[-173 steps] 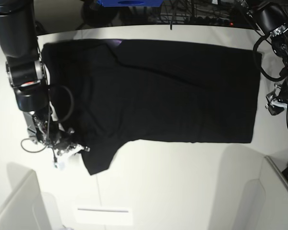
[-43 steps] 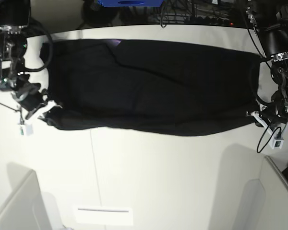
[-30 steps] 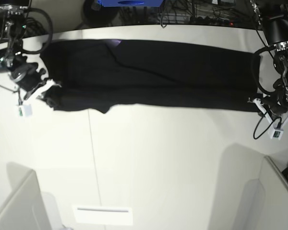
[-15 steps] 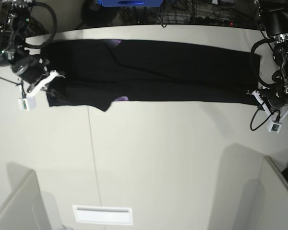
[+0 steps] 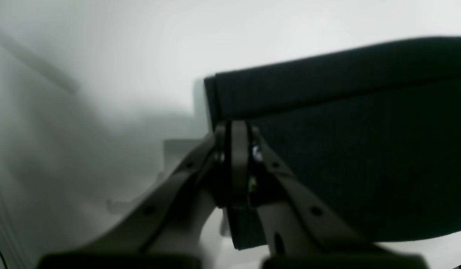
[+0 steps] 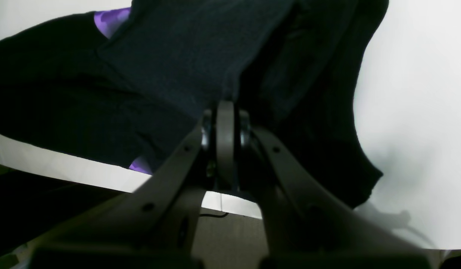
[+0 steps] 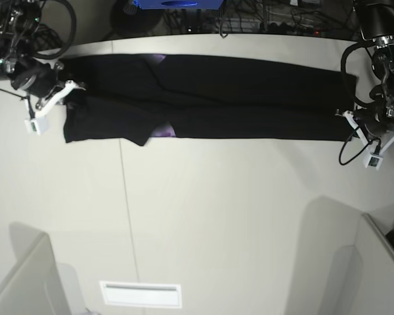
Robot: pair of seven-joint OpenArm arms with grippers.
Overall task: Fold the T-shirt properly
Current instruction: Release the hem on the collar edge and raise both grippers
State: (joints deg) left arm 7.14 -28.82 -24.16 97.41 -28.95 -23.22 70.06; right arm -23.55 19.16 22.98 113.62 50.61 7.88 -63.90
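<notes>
Here, two arms reach over the white table [image 7: 217,216], one at each end of the single black T-shirt [image 7: 249,98]. The left gripper [image 7: 352,122] is clenched on the shirt's hem corner; the right gripper [image 7: 71,92] pinches cloth at the sleeve end. The shirt lies as a long folded band along the table's far edge, its long axis running from one gripper to the other, with purple print showing near the fold.

Base view overhead, far; wrist views close along fingers [image 5: 236,157]; all share T-shirt [image 7: 249,98].
</notes>
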